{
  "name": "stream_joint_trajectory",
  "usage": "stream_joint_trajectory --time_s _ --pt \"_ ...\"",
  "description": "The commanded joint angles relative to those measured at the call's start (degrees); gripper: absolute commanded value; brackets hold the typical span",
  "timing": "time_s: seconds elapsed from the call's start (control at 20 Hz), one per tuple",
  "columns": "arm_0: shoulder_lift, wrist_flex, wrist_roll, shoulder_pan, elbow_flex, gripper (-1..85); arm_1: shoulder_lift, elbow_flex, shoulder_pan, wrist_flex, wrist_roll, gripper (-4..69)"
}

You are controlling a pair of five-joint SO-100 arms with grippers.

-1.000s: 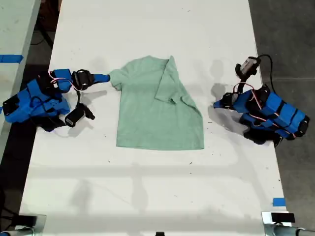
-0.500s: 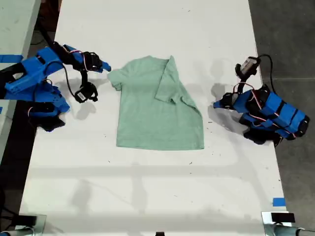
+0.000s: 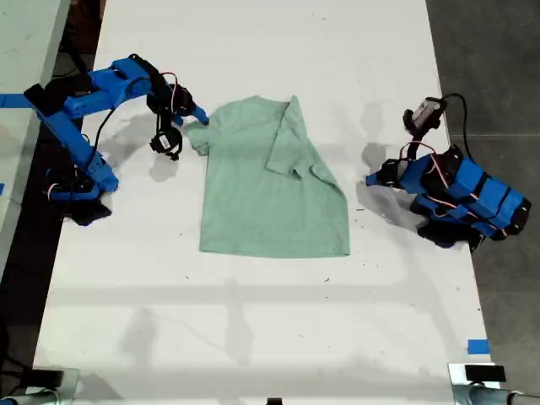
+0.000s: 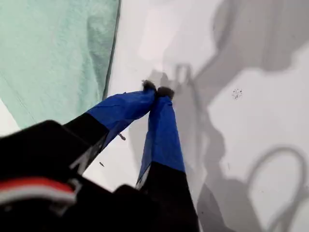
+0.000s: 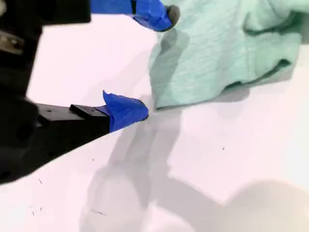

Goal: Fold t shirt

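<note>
At the exterior view's left, swinging up and out from the rest pose of a second ago, now reaching with my second gripper (image 3: 197, 118) to the near sleeve (image 3: 201, 135) of the t shirt (image 3: 253, 202). Holding that gripper spread wide, one fingertip above the sleeve hem and the other just beside it on the bench (image 3: 253, 337), not yet pinching cloth. Meaning, most likely, starting the second sleeve fold. In the middle, lying flat on the bench, chest and hem unmoved, with the far sleeve (image 3: 291, 143) already turned in over the body. At the exterior view's right, staying tucked as before, keeping my first gripper (image 3: 374, 179) clenched on nothing, near the shirt's edge but apart from it.
</note>
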State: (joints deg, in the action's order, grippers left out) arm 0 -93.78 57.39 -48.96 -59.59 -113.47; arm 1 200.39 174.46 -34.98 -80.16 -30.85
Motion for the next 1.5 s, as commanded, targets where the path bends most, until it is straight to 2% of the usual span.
stream_joint_trajectory --time_s 0.0,0.1,0.2,0.3,0.4,0.55,0.65,0.7,0.85,0.95,1.0,1.15,1.2,1.25,1.3,1.35,1.45 --pt "2.6 -0.5 -1.2 0.4 4.9 17.2 0.5 1.6 -0.2 0.8 0.3 1.2" --pt "5.1 -0.5 -1.2 2.1 4.9 13.2 0.5 1.6 -0.2 0.8 0.3 1.2" --pt "5.4 0.2 -0.6 3.4 4.9 2.0 0.5 1.6 -0.2 0.8 0.3 1.2" --pt "2.6 2.7 0.3 4.4 5.4 -0.2 0.5 1.6 -0.2 0.8 0.3 1.2" --pt "-1.5 8.4 1.0 5.7 9.0 -0.2 0.5 1.7 -0.2 0.8 0.3 1.2" --pt "-3.9 20.4 2.2 9.6 24.3 -0.2 0.5 1.7 -0.3 0.8 0.3 1.2" --pt "-0.4 26.5 3.9 15.5 38.6 -0.2 0.5 1.7 -0.3 0.8 0.3 1.2" --pt "1.8 27.0 5.3 19.5 43.5 -0.2 0.5 1.7 -0.3 0.8 0.3 1.2" --pt "12.2 22.1 8.5 30.8 52.0 -0.2 0.5 1.7 -0.3 0.7 0.4 1.2" --pt "18.2 17.3 9.1 35.0 53.3 30.0 0.5 1.7 -0.1 0.7 0.4 1.2" --pt "20.4 17.4 9.4 34.9 53.8 33.8 0.5 1.7 0.0 0.7 0.4 1.2" --pt "15.6 21.4 10.4 30.8 52.6 29.1 0.5 1.7 0.0 0.7 0.3 1.2" --pt "10.5 22.6 11.7 29.5 51.9 23.1 0.5 1.7 0.1 0.7 0.3 1.2" --pt "4.3 24.0 14.1 28.1 50.4 8.6 0.5 1.6 0.1 0.7 0.3 1.2" --pt "-3.3 23.6 16.0 27.0 46.1 1.7 0.5 1.6 0.1 0.7 0.3 1.2" --pt "-12.8 20.0 17.3 26.7 37.9 0.1 0.5 1.6 0.2 0.7 0.3 1.2" --pt "-36.3 7.3 20.0 28.7 13.6 -0.2 0.5 1.6 0.2 0.7 0.3 1.2"
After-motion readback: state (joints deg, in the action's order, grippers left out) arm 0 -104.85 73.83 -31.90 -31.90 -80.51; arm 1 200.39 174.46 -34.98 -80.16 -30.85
